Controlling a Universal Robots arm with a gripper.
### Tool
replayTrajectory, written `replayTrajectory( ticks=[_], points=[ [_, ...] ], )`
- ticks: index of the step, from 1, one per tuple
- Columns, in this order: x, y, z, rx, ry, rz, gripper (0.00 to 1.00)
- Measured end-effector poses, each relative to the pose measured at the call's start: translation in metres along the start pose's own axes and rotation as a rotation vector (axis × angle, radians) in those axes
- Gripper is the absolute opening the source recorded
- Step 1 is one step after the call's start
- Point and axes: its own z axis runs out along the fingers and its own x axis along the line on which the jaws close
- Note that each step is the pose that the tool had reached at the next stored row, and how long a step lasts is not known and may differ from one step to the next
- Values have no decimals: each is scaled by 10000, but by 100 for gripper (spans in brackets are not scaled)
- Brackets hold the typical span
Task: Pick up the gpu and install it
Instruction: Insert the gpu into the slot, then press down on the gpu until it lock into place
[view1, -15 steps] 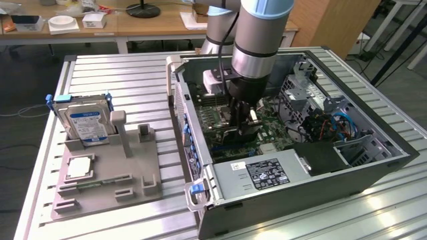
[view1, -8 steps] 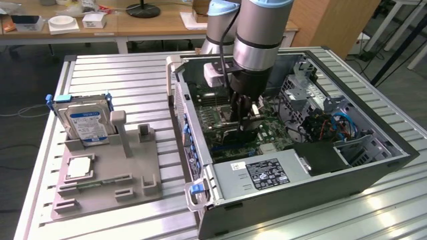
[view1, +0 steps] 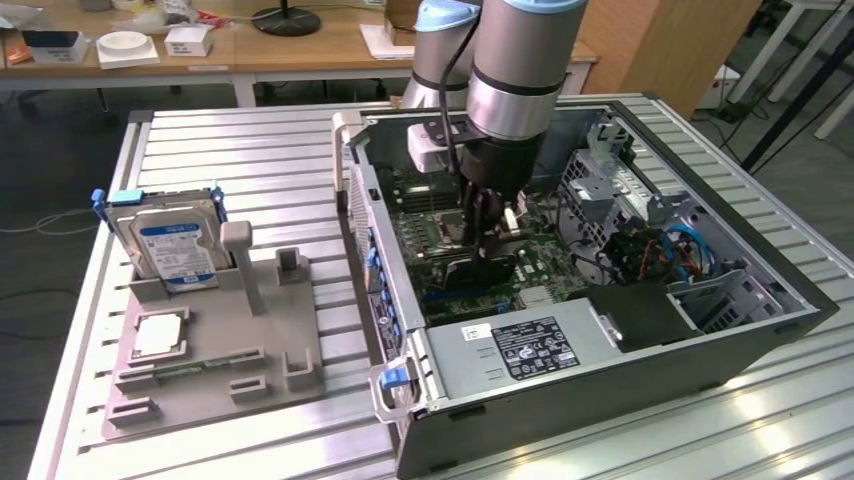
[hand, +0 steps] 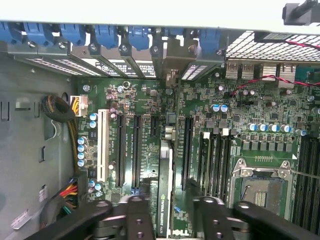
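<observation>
The gpu (hand: 165, 192) stands on edge on the motherboard (hand: 145, 100) inside the open computer case (view1: 747, 330), its dark board running toward the rear slot brackets. My gripper (hand: 170, 215) hangs straight over it, one black finger (hand: 135, 212) on each side of the card, with a visible gap between each finger and the board. The jaws are open and hold nothing. In the exterior view the gripper (view1: 489, 228) reaches down into the middle of the case, with the gpu (view1: 463, 270) just below its fingertips.
A grey fixture (view1: 214, 375) beside the case holds a hard drive (view1: 171, 245) and a CPU chip (view1: 158, 335). In the case, the power supply (view1: 534, 345) lies near the front, the CPU socket (hand: 262, 187) lies beside the card, and blue slot clips (hand: 107, 35) line the rear wall.
</observation>
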Motion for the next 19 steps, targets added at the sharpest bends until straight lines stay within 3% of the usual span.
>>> replayTrajectory(
  ticks=[1, 3, 4, 8, 19],
  points=[
    [0, 0, 0, 0, 0, 0, 40],
    [0, 0, 0, 0, 0, 0, 28],
    [0, 0, 0, 0, 0, 0, 28],
    [0, 0, 0, 0, 0, 0, 11],
    [0, 0, 0, 0, 0, 0, 11]
  ],
)
